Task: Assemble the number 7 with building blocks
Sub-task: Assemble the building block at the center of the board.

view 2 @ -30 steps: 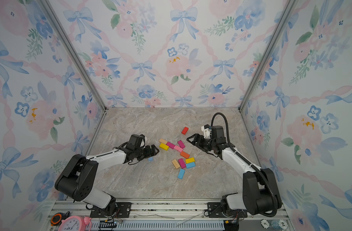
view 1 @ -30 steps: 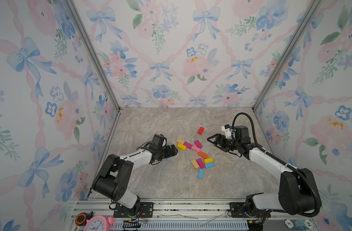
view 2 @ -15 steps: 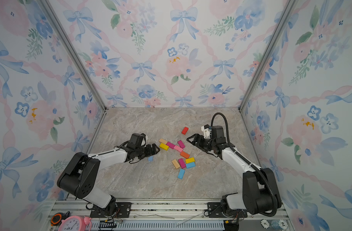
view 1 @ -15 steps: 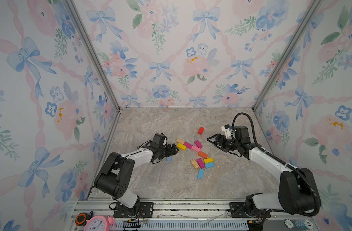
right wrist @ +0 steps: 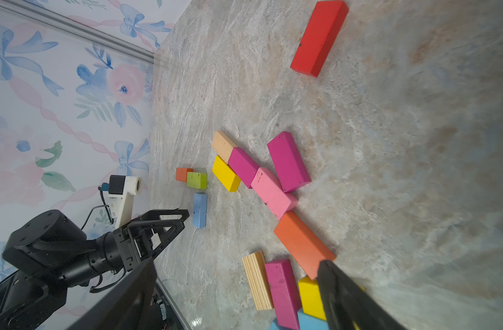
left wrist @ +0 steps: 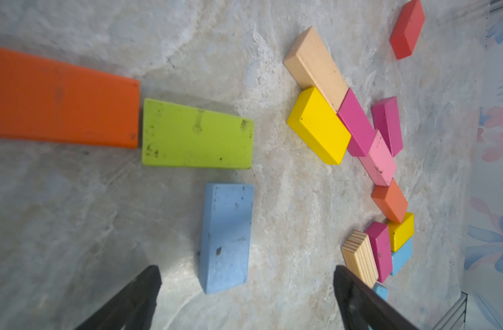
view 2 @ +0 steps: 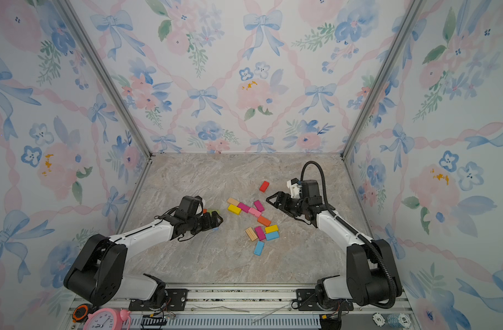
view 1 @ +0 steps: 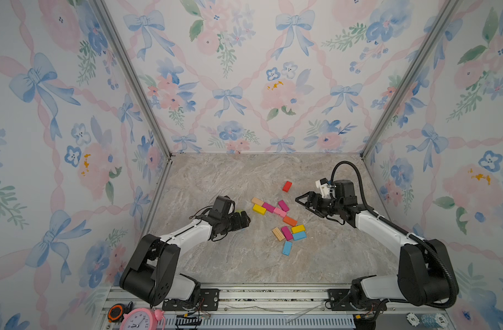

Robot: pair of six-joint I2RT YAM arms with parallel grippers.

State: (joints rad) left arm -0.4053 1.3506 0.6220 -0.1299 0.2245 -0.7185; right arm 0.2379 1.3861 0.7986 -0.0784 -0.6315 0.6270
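A marble-patterned tabletop (view 1: pixel 216 183) between flowered walls is holding scattered building blocks. On the left, the left gripper (view 1: pixel 242 220) is reaching low over the table, its fingers spread wide and gripping nothing. Just ahead of it, in the left wrist view, an orange block (left wrist: pixel 58 97) and a lime-green block (left wrist: pixel 197 134) are lying flat end to end, nearly touching. A pale blue block (left wrist: pixel 227 237) is lying crosswise just beside the green one's end away from the orange. Its other end is sitting between the open fingers, touching neither.

Toward the middle, a diagonal chain is lying flat. It starts with a plain wooden block (view 1: pixel 257 201) with a yellow block (view 1: pixel 258 209) against its side. A magenta block (view 1: pixel 268 207), a pink block (view 1: pixel 280 213) and a second orange block (view 1: pixel 289 221) are touching in a line after it. A second magenta block (view 1: pixel 283 205) is lying against the pink one.

Nearer the front, a striped plywood block (view 1: pixel 278 234), a third magenta block (view 1: pixel 286 233), a small yellow block (view 1: pixel 298 229) and a blue block (view 1: pixel 299 236) are sitting packed together. A last blue block (view 1: pixel 287 248) is lying just in front of them. A red block (view 1: pixel 287 186) is lying alone farther back.

On the right, the right gripper (view 1: pixel 303 201) is hanging near the chain, its fingers wide apart and empty.
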